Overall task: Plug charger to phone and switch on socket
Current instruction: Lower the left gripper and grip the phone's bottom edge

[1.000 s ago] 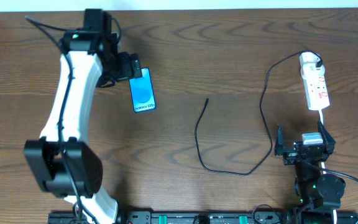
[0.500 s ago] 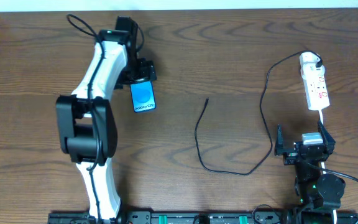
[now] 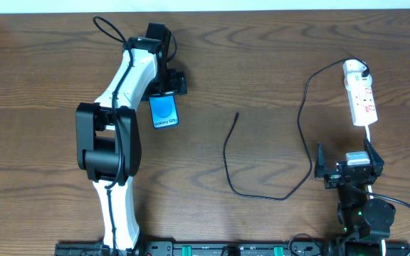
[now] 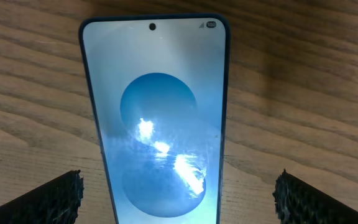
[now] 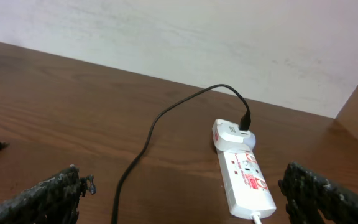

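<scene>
- phone (image 4: 157,124): flat on the worktop, just left of centre. Rigid, slick glass, probably fragile, so grip the long edges.
- charger (image 3: 228,160): light, floppy, lying mid-worktop. Pinch just behind the tip.
- left claw (image 4: 178,198): arm stretched out, fingers wide apart either side of the phone, holding nothing.
- right claw (image 3: 349,169): apart, empty, raised, facing the socket (image 5: 244,177).

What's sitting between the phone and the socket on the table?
Overhead view: only the charger cable, free tip loose roughly midway, slack looping toward the socket. Otherwise bare table between it and the phone.
</scene>
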`<action>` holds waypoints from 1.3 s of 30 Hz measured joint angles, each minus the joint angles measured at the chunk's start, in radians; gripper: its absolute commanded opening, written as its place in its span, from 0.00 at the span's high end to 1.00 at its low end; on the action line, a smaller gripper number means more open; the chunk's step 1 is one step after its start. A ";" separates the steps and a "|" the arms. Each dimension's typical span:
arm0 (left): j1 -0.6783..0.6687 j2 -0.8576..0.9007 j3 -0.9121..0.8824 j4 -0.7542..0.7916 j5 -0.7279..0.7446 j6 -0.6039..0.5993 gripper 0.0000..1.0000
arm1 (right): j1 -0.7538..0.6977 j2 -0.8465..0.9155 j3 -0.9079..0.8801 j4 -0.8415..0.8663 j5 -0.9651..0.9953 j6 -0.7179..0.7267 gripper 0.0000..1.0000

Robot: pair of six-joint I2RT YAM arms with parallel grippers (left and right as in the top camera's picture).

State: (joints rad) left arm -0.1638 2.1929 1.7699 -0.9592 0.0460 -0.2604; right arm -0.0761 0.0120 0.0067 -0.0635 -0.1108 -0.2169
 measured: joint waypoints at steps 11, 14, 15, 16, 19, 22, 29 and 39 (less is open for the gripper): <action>0.000 0.012 0.000 0.019 -0.031 -0.010 0.02 | 0.000 0.000 0.000 0.000 0.000 0.000 0.01; 0.000 0.013 0.000 0.019 -0.044 -0.014 0.02 | 0.000 0.000 0.000 0.000 0.000 0.000 0.01; 0.000 0.014 0.000 0.019 -0.045 -0.017 0.02 | 0.000 0.000 0.000 0.000 0.000 0.000 0.01; 0.000 0.018 0.000 0.019 -0.045 -0.018 0.02 | 0.000 0.000 0.000 0.000 0.000 0.000 0.01; 0.000 0.031 -0.008 0.025 -0.045 -0.024 0.02 | 0.000 0.000 0.000 0.000 0.000 0.000 0.01; 0.001 0.031 -0.024 0.026 -0.045 -0.024 0.02 | 0.000 0.000 0.000 0.000 0.000 0.000 0.01; 0.007 0.031 -0.041 0.050 -0.045 -0.025 0.02 | 0.000 0.000 0.000 0.000 0.000 0.000 0.01; 0.006 0.031 -0.044 0.051 -0.045 -0.025 0.02 | 0.000 0.000 0.000 0.000 0.000 0.000 0.01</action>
State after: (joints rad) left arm -0.1574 2.2242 1.7260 -0.9085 0.0006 -0.2852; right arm -0.0761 0.0120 0.0067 -0.0635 -0.1108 -0.2169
